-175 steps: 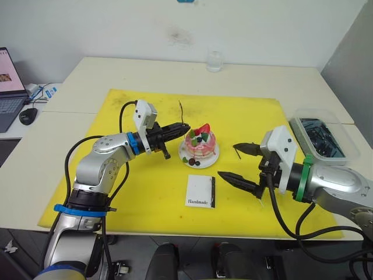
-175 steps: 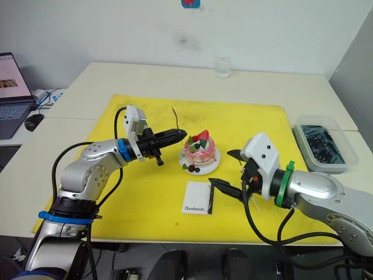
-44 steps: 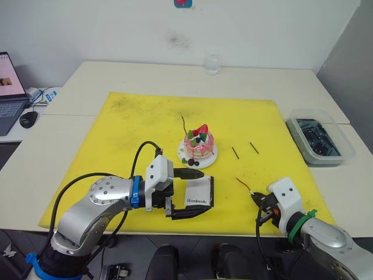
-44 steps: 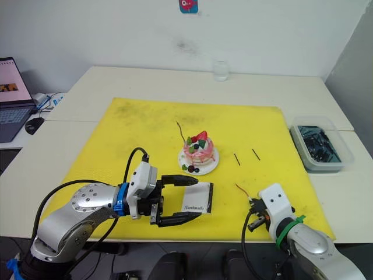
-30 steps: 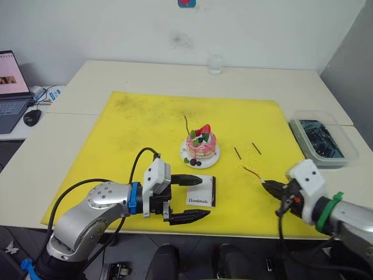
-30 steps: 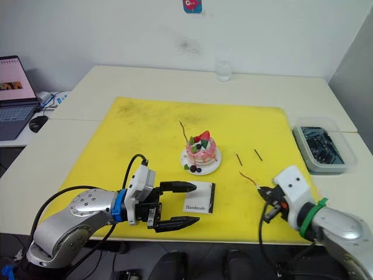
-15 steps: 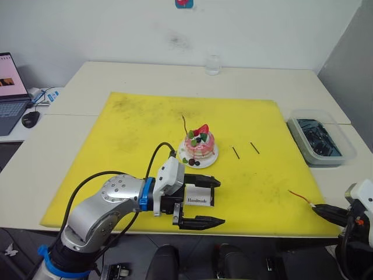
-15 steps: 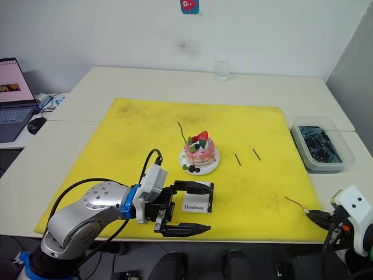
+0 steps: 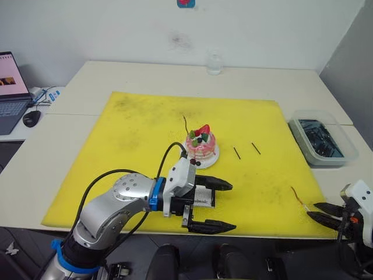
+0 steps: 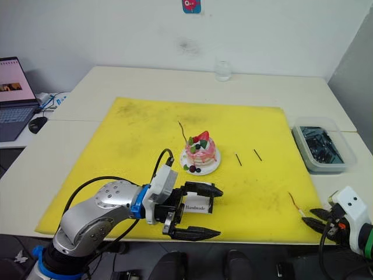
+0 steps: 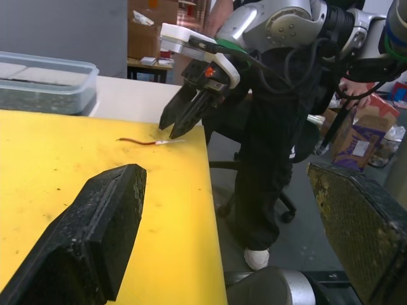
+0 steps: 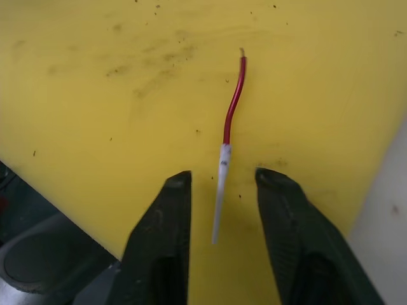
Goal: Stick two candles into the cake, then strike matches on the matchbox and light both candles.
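The right hand [image 12: 217,210] has let go: one candle [image 12: 227,142] now lies on the yellow mat [image 9: 128,134] between its parted fingers. Left hand [image 9: 217,206] wide open over the matchbox [image 9: 203,195]; other candle [image 9: 185,124] stands in the cake [image 9: 201,143].

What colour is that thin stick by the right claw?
Red with a white end; clearest in the right wrist view.

Even, bright overhead room light falls across the yellow mat [image 9: 145,134], leaving only soft, short shadows and no strong glare. In the left wrist view the left gripper [image 11: 229,235] fingers loom dark and slightly soft, while the background stays fairly clear. The right wrist view is crisp on the mat's specks.
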Available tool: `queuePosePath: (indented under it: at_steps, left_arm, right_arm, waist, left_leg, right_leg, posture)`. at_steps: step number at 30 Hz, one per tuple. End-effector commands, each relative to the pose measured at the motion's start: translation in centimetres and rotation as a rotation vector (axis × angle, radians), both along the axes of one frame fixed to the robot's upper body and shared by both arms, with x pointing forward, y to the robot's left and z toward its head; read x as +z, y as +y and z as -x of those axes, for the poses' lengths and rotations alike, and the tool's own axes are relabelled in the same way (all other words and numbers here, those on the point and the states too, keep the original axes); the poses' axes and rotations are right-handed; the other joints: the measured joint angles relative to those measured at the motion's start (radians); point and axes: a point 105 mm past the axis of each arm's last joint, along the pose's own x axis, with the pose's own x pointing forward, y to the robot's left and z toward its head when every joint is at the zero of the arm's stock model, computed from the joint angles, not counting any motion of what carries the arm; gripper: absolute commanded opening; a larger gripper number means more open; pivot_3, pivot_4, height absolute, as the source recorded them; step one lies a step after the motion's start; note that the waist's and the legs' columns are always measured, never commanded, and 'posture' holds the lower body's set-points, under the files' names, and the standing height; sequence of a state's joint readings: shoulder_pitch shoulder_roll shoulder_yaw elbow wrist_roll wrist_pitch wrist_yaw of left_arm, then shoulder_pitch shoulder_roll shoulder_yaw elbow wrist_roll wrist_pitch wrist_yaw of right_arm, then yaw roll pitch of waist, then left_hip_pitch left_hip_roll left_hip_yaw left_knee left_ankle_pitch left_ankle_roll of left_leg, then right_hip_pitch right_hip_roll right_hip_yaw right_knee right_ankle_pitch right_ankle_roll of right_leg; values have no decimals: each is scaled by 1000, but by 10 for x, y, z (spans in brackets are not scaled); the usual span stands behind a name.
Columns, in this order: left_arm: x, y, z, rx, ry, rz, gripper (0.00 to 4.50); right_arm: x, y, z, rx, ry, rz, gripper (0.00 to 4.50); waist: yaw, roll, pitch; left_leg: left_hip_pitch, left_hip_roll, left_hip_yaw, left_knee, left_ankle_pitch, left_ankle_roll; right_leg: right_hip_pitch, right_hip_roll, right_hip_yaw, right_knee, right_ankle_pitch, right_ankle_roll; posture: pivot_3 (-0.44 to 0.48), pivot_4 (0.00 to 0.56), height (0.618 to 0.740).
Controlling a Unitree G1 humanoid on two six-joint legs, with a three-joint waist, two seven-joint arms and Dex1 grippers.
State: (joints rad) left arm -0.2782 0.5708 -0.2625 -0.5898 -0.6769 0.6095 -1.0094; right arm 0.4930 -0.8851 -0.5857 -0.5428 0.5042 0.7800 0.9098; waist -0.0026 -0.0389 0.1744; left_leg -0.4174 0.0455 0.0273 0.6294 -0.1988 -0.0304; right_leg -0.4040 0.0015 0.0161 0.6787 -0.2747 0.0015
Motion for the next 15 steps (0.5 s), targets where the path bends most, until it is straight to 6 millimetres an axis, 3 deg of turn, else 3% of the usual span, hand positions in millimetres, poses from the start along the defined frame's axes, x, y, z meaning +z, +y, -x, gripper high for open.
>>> queuePosePath:
  at_steps: [1, 4, 9, 15]
  left_arm:
    - [3, -6, 6, -13, -61, 17, 4500]
    - [0, -7, 1, 27, -97, 14, 4500]
    - [-5, -6, 1, 0, -145, 7, 4500]
    - [0, -17, -1, -38, -213, 34, 4500]
  right_arm:
    - [17, -2, -3, 21, -41, 32, 3009]
    - [28, 0, 3, 99, -29, 134, 4070]
    - [41, 9, 2, 153, 36, 209, 4070]
    - [46, 10, -15, 58, 200, 270, 4070]
  waist:
    - [0, 0, 0]
    - [0, 2, 0]
    - [-1, 2, 0]
    - [0, 1, 0]
  left_leg:
    - [0, 0, 0, 0, 0, 0]
    - [0, 0, 0, 0, 0, 0]
    - [0, 0, 0, 0, 0, 0]
    - [0, 0, 1, 1, 0, 0]
  right_leg:
    - [0, 0, 0, 0, 0, 0]
    - [0, 0, 0, 0, 0, 0]
    - [0, 1, 0, 0, 0, 1]
    - [0, 1, 0, 0, 0, -1]
  posture:
    - [0, 150, 740]
    - [0, 150, 740]
    - [0, 150, 740]
    - [0, 150, 740]
